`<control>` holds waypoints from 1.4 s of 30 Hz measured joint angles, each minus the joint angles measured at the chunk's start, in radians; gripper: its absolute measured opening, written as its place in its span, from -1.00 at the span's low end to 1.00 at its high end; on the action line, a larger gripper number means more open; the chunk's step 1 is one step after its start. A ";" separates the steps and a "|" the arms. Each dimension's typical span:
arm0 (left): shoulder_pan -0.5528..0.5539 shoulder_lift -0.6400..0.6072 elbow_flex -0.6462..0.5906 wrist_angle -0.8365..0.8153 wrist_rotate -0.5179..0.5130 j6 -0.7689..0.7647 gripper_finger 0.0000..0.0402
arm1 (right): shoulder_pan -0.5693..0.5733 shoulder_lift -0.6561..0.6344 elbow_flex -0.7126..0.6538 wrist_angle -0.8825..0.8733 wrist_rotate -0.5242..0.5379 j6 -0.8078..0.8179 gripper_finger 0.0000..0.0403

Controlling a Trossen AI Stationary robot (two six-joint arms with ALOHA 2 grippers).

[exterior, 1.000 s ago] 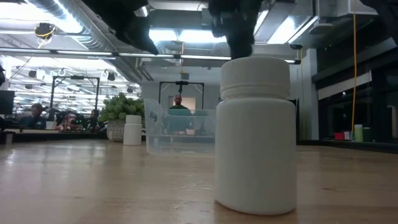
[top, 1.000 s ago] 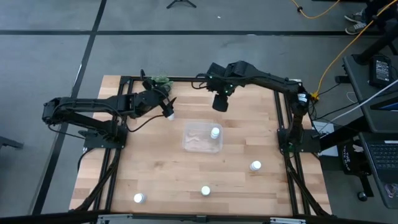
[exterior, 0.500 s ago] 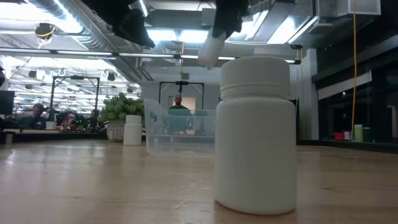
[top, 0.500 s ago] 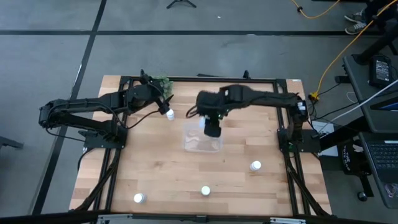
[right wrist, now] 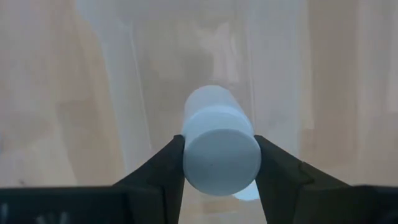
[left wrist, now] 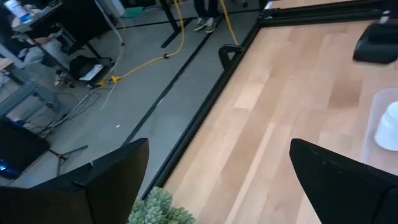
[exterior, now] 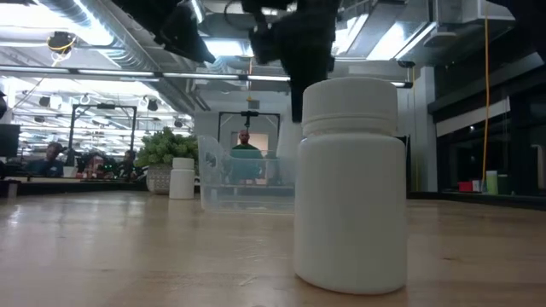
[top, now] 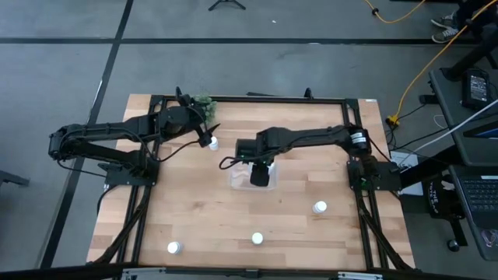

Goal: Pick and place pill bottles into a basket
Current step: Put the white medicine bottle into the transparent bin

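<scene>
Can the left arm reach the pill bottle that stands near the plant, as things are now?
Probably yes. The left gripper is open and is held well above that pill bottle, with nothing between them. The right gripper is busy over the basket, holding another bottle, so it does not block the way.

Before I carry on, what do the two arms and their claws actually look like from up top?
Both arms are dark, jointed links. The right arm carries a pale band near its base and a black cable looping by its claw. The left claw has flat dark fingers.
</scene>
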 joint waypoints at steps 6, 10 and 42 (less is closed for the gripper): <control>0.000 0.000 0.000 0.002 0.033 0.000 0.91 | -0.002 0.048 -0.013 0.015 0.001 -0.026 -0.25; 0.000 0.000 0.000 0.004 0.032 -0.001 0.91 | -0.009 0.073 -0.013 0.026 0.005 -0.033 -0.25; -0.040 0.000 0.000 0.006 0.029 0.001 0.91 | -0.055 0.088 -0.013 0.053 0.010 -0.100 -0.07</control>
